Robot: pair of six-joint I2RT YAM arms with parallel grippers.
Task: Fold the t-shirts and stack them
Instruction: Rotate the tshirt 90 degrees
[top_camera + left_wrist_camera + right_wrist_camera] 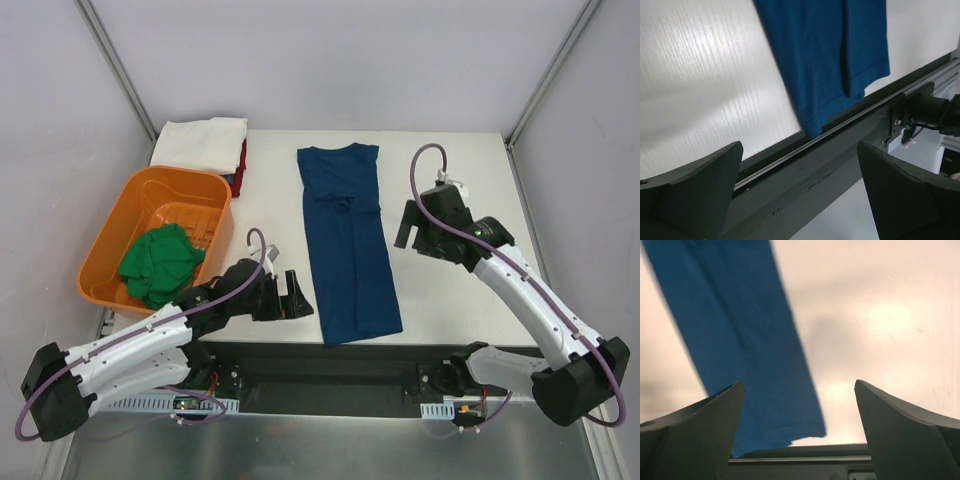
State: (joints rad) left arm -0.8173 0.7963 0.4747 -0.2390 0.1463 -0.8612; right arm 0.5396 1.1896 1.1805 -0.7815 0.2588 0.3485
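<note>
Navy shirt (348, 240) is lying on the desk (450, 290) as a long strip, left end effector (300, 298) and right end effector (402, 232) hanging wide, empty, beside it; next is likely gripping its near hem.

Shirt (348, 245) mid-table; tub (150, 200) to its L holds 2nd shirt (160, 262).

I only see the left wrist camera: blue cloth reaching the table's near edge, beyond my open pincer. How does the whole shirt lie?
Observer: The blue shirt lies flat as one long narrow strip, collar end far, hem at the near edge.
Operator: Where is the right pincer?
Observer: The right pincer is open, just right of the strip's middle, apart from the cloth.
Operator: Any shirts not folded yet?
Observer: A crumpled green shirt sits in the orange tub at the table's left.
</note>
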